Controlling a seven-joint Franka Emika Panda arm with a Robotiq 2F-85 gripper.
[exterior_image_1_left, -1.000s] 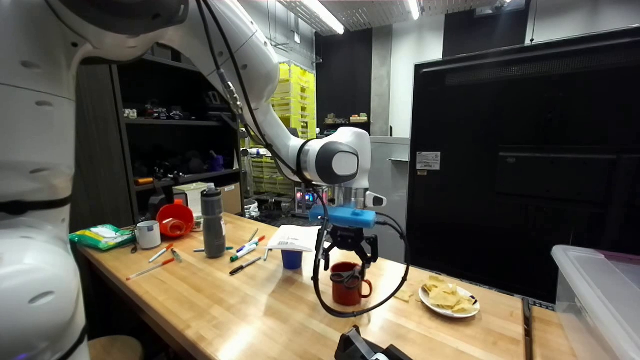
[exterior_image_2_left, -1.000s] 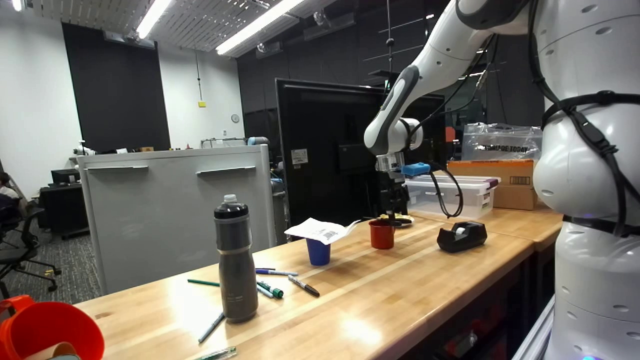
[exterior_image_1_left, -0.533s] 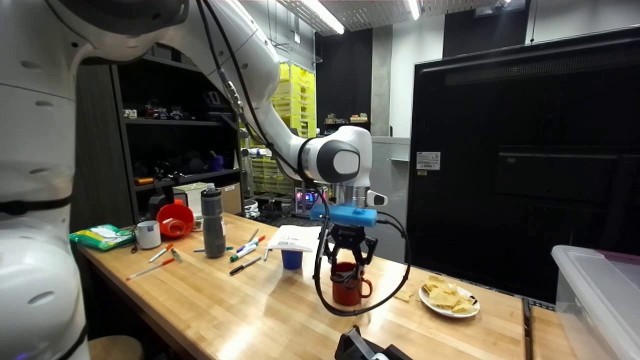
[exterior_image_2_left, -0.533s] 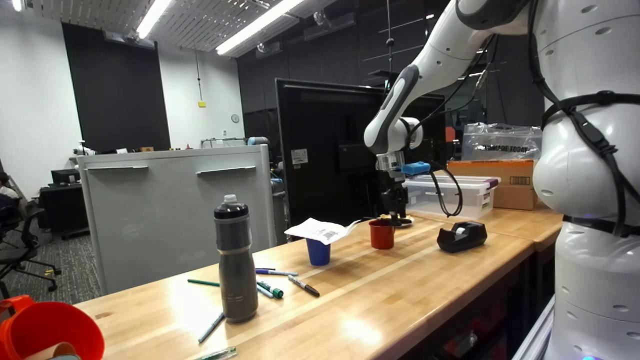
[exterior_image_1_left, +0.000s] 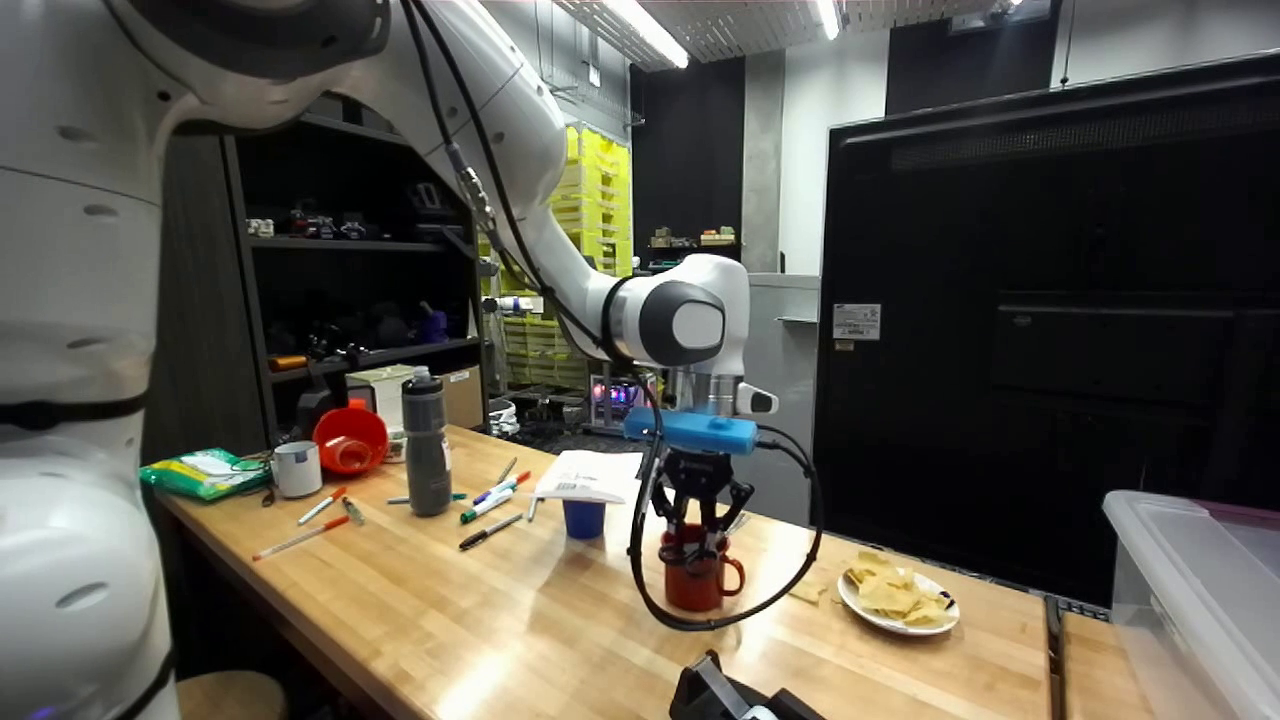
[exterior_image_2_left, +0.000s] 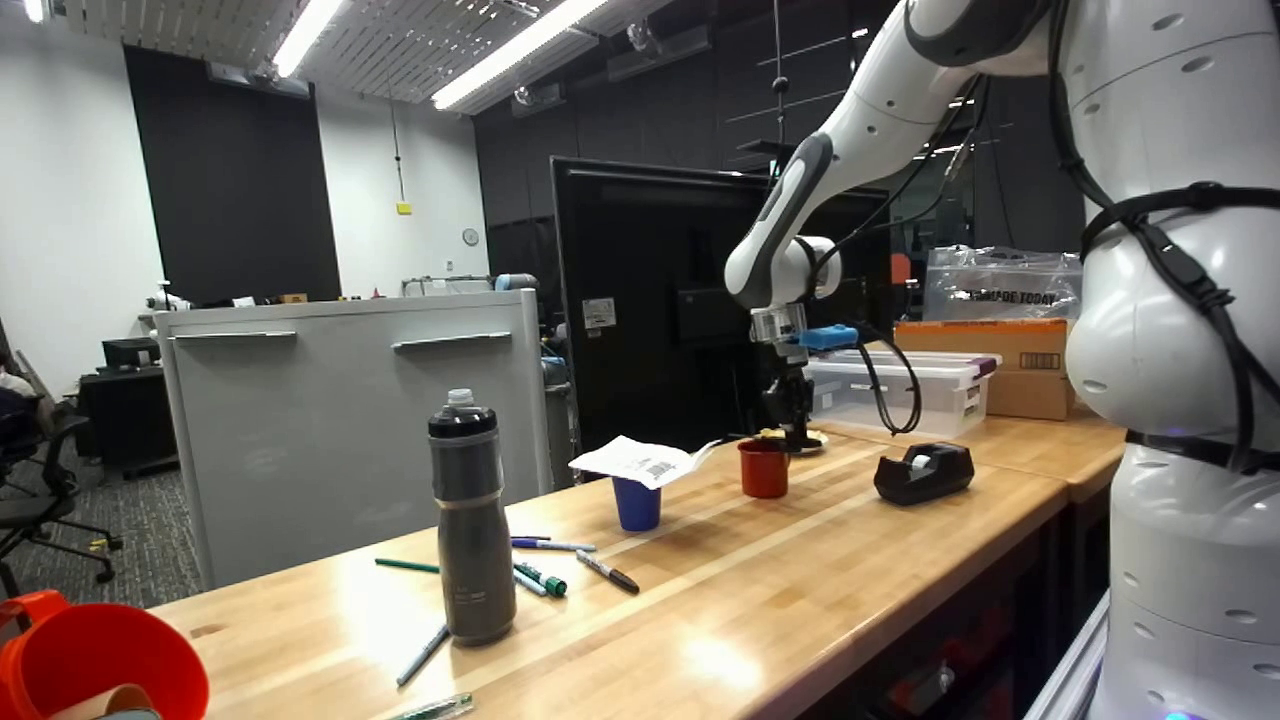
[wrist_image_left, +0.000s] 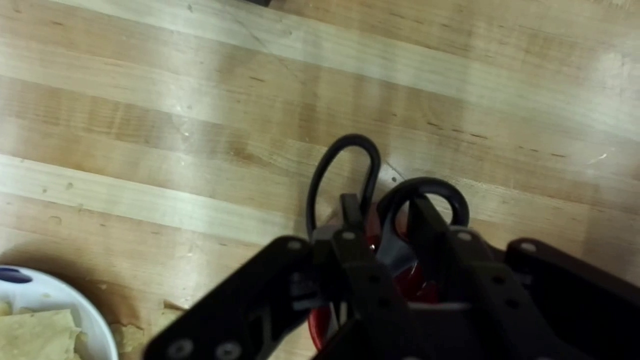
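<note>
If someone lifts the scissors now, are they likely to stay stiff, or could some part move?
The scissors would probably not stay stiff, though their dark handle loops look rigid. As those loops stand apart, they might pivot when squeezed. The lower part seems to sit inside the red mug, which could drag or tip.

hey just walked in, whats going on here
A robot arm is working at a red mug that holds scissors. Its gripper is down at the scissors' dark handles, which stick out of the mug; its fingers stand apart, with handle parts showing between them. The mug is on the table near a plate of chips.
</note>
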